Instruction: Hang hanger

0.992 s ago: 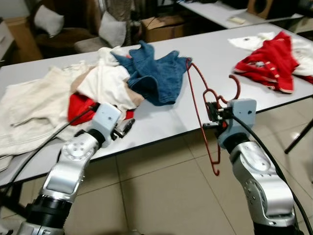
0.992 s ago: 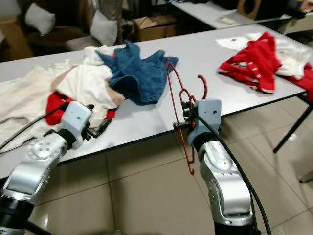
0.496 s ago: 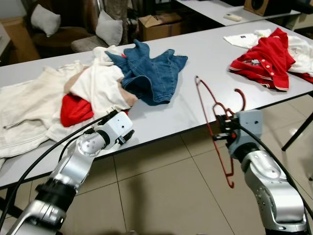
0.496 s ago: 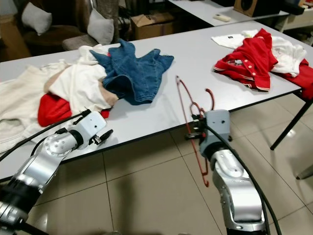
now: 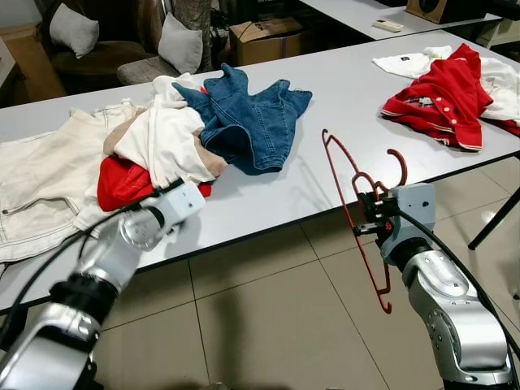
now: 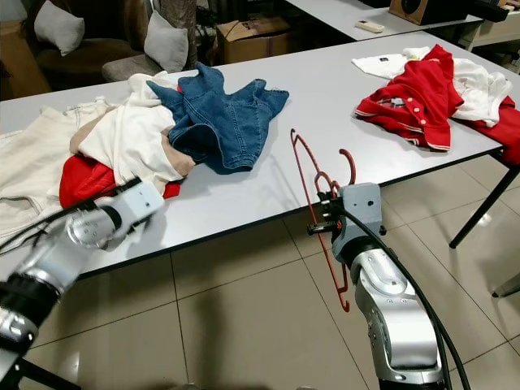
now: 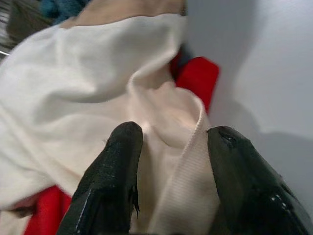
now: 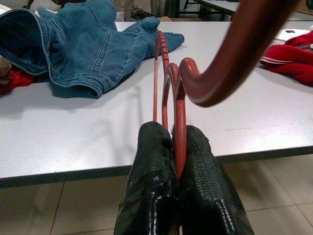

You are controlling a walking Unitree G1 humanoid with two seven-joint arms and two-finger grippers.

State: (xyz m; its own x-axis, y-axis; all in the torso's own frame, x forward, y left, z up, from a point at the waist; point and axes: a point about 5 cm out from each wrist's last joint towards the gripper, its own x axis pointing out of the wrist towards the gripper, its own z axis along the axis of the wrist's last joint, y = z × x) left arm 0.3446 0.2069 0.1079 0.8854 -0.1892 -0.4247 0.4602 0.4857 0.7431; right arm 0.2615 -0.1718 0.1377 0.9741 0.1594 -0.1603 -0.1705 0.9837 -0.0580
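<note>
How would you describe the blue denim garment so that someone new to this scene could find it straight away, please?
Start at the long grey table and find the heap of clothes towards its left. The blue denim garment lies spread at the heap's right edge, beside a white cloth. It is the only blue item, among cream, white and red ones.

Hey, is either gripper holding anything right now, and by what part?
The right gripper pinches the red hanger at its neck, just below the hook. The left gripper is open over a cream garment, gripping nothing.
</note>
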